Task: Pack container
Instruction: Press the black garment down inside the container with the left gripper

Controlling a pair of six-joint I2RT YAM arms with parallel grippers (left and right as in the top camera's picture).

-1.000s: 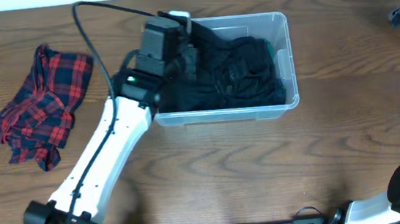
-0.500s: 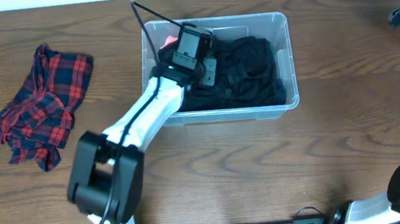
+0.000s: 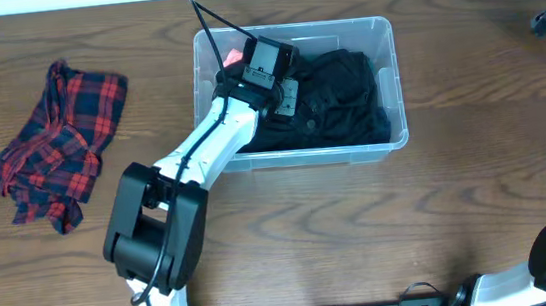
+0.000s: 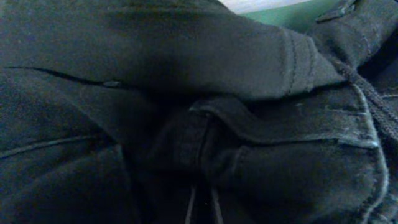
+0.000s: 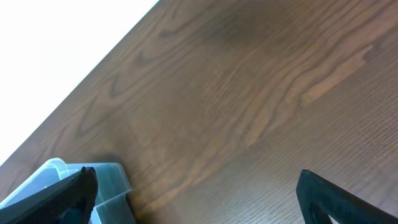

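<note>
Seeing container (image 3: 304,157) holding black garments (image 3: 337,91); left gripper (image 3: 282,92) pressed into them, I cannot tell its grip. Right gripper (image 5: 199,196) spread, empty. Plaid cloth (image 3: 56,144) outside.

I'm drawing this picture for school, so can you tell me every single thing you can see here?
clear rectangular plastic tub: one, see-through, on the table toward the back
black crumpled clothes: one heap, black, inside the tub
red and dark blue checked cloth: one, bunched up, on the table left of the tub
small red thing: one, red, tub's back left corner; too hidden to name
brown wooden table: one, brown, under everything
left arm: one, white and black, reaching into the tub; its fingers hidden in the clothes
right fingers: two, black, spread open over the table near a tub corner
</note>
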